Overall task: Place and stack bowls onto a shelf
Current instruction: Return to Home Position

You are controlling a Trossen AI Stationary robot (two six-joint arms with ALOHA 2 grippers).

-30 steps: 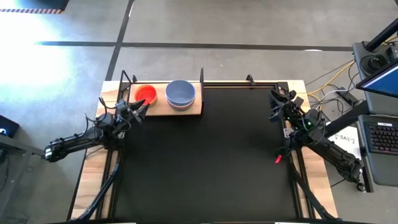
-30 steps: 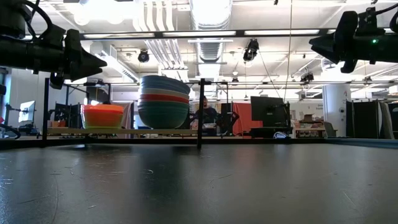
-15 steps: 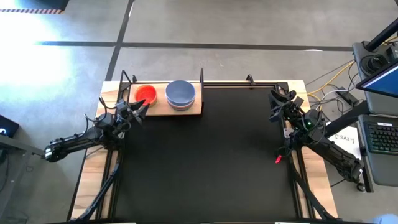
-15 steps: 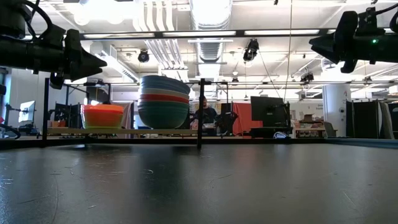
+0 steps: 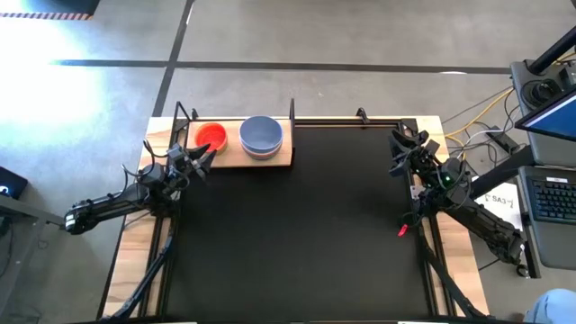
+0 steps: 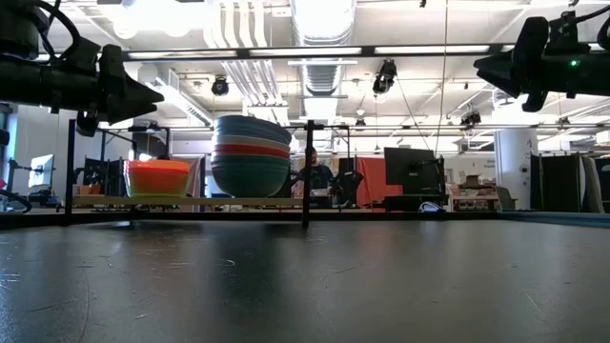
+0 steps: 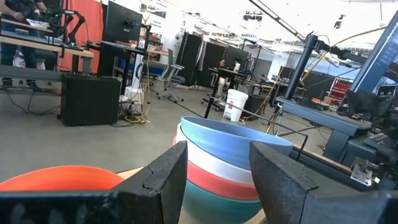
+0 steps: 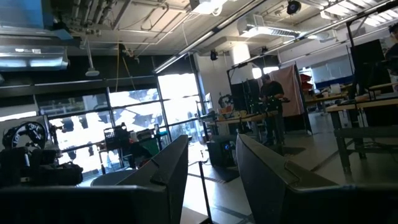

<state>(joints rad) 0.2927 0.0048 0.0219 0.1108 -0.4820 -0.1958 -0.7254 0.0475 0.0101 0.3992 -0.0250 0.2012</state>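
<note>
Pale wood shelf (image 5: 274,160) sits just ahead of the left pincer (image 5: 207,157). That arm is stretched low from the bench (image 5: 135,241) edge, fingers (image 7: 163,182) released with a clear gap and nothing held, tips level and aimed at the shelf's near corner. The orange-red bowl (image 5: 211,136) is on the shelf closest to those tips. The big stack stands just past it, toward the right pincer's side: grey-blue bowl (image 5: 261,135) on top, then white bowl (image 7: 212,159), red bowl (image 7: 211,177) and teal bowl (image 7: 219,196) at the base. Right pincer (image 5: 396,142) hangs over the far edge of the black mat (image 5: 297,234), well apart from the shelf, arm folded back, fingers (image 8: 163,180) parted and empty. Against the earlier frames both arms, both stacks and the shelf are unchanged. The only difference is a light-blue shape (image 5: 558,306) that has come into the high view's corner well behind the right arm's base; cannot tell what it is.
</note>
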